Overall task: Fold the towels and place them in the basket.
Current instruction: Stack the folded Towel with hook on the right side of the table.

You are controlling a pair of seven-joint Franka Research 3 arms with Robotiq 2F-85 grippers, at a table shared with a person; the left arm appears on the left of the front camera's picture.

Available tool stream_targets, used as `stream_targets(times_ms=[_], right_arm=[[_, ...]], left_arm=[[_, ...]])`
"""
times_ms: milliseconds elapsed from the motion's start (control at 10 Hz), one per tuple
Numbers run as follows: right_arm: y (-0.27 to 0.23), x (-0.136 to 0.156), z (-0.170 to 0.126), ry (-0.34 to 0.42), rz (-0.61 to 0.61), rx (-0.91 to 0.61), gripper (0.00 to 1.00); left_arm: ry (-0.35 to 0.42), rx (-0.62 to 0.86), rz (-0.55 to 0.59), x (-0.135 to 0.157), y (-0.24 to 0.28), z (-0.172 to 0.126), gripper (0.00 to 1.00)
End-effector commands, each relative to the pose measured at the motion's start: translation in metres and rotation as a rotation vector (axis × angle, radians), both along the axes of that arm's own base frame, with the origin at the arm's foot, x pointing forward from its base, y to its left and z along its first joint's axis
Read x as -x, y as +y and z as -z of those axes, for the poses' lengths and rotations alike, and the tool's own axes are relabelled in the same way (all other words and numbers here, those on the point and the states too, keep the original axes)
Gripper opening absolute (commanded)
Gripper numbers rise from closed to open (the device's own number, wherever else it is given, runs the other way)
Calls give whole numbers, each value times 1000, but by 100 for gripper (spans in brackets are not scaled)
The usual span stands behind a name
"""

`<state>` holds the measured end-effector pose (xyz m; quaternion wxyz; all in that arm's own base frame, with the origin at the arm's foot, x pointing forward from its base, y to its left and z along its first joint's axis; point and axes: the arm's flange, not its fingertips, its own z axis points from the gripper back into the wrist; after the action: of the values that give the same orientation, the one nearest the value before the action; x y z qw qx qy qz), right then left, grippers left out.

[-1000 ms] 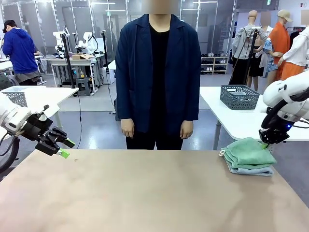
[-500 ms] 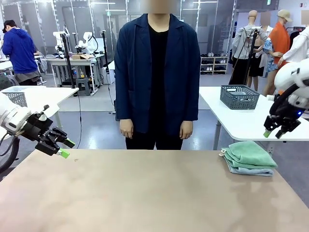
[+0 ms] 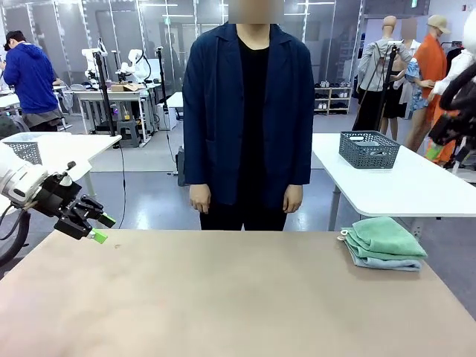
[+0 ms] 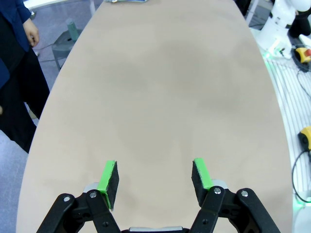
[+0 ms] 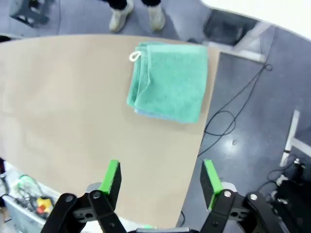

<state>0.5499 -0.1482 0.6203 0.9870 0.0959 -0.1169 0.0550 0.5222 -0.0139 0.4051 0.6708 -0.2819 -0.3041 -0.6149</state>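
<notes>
The two towels lie folded in a stack near the table's right edge, the green towel on top of the pale blue one, the green one's white loop sticking out at one corner. My right gripper hangs open high above the stack, holding nothing; part of that arm shows at the right edge. At the table's left end, my left gripper is open well above the bare tabletop. The dark grey basket stands on a white side table behind.
A person in a dark blue jacket stands at the far side of the table, hands down. A paler lattice basket sits on another white table at the left. The brown tabletop is bare in the middle.
My right gripper has let go of the green towel, opened, and risen up and to the right, away from the stack. The left arm has not moved.
</notes>
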Motion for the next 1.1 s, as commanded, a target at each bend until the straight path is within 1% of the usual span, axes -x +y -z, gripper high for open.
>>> stream_targets(times_ms=[0,100,200,300,400,600,700,800,1000], right_arm=[[22,38,-26,25,38,88,82],[27,56,-48,22,34,96,82],[31,73,-65,25,66,114,82],[37,88,-78,28,71,130,82],[42,98,-83,50,70,129,82],[47,105,-87,47,56,118,82],[47,104,-87,55,33,104,82],[45,105,-96,37,44,125,82],[45,105,-96,37,44,125,82]], left_arm=[[-4,-6,-4,0,-1,-1,77],[-4,-6,-4,0,-1,-1,77],[-4,-6,-4,0,-1,-1,77],[-4,-6,-4,0,-1,-1,77],[-4,-6,-4,0,-1,-1,77],[-4,-6,-4,0,-1,-1,77],[-4,-6,-4,0,-1,-1,77],[-4,-6,-4,0,-1,-1,77],[-4,-6,-4,0,-1,-1,77]])
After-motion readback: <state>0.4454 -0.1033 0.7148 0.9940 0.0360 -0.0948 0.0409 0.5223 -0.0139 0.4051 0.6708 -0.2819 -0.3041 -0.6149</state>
